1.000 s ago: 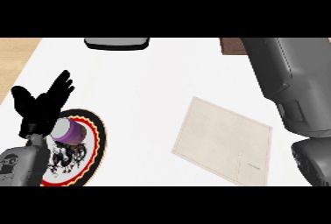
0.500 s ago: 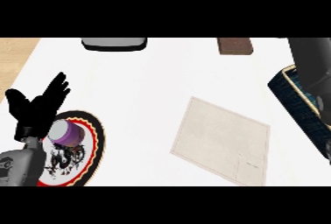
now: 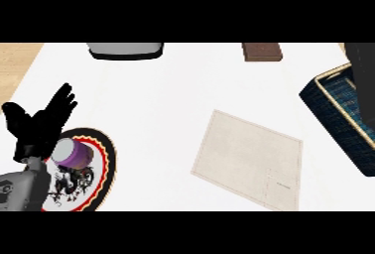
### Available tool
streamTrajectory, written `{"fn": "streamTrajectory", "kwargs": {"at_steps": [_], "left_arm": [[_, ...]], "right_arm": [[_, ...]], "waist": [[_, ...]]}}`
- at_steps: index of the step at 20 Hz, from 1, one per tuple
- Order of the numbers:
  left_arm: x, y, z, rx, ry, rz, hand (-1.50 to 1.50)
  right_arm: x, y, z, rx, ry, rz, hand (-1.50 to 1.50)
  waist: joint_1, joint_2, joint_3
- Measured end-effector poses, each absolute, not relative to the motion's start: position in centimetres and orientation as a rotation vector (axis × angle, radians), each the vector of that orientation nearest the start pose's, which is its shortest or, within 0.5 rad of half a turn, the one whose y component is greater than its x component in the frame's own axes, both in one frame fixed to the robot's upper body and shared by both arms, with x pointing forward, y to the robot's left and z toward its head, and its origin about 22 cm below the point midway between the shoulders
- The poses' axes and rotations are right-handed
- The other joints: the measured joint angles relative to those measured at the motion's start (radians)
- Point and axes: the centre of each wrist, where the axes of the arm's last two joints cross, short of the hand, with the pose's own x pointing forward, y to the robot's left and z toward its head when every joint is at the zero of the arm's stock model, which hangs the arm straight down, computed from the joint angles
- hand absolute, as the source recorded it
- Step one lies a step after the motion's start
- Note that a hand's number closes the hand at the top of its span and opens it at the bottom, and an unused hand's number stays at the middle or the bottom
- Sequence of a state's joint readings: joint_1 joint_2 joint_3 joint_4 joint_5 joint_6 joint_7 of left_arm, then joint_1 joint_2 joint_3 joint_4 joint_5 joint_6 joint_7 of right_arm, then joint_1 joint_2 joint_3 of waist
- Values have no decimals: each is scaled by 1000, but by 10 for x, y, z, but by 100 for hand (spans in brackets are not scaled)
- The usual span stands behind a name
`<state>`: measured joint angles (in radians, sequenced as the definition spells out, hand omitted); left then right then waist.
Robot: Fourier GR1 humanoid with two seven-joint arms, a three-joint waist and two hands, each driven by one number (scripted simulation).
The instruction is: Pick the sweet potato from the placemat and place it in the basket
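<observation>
Looking across the frame, I cannot find the sweet potato anywhere; the placemat [image 3: 253,158], a pale beige rectangle lying tilted at centre right, shows nothing on top of it. One basket [image 3: 331,106], dark blue weave with a tan rim, sits at the right edge, partly cut off, and I cannot see what it holds. One left hand [image 3: 40,121] shows at the left edge, fingers straight and spread upward, gripping nothing. I see no right hand. One round plate [image 3: 99,171] with a red and black rim lies at lower left, partly behind the grey forearm [image 3: 16,191]; one purple and white object [image 3: 71,154] rests on it, just beside the hand. At the top edge I count one grey object with a black rim [image 3: 124,49] and one brown block [image 3: 262,51]
</observation>
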<state>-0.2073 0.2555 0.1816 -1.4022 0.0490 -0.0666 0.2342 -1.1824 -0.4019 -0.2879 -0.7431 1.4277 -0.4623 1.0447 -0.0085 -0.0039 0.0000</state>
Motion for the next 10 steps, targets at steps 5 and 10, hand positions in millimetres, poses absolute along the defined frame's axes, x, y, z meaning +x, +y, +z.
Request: {"fn": "streamTrajectory", "kwargs": {"at_steps": [5,10], "left_arm": [[283,320,34,194,-1377,-66,0],[286,319,40,195,-1383,-70,0]], "right_arm": [[439,-286,232,-1668,-1036,-294,150],[428,-320,217,-1720,-967,-380,-150]], "waist": [[2,0,0],[7,3,0]]}}
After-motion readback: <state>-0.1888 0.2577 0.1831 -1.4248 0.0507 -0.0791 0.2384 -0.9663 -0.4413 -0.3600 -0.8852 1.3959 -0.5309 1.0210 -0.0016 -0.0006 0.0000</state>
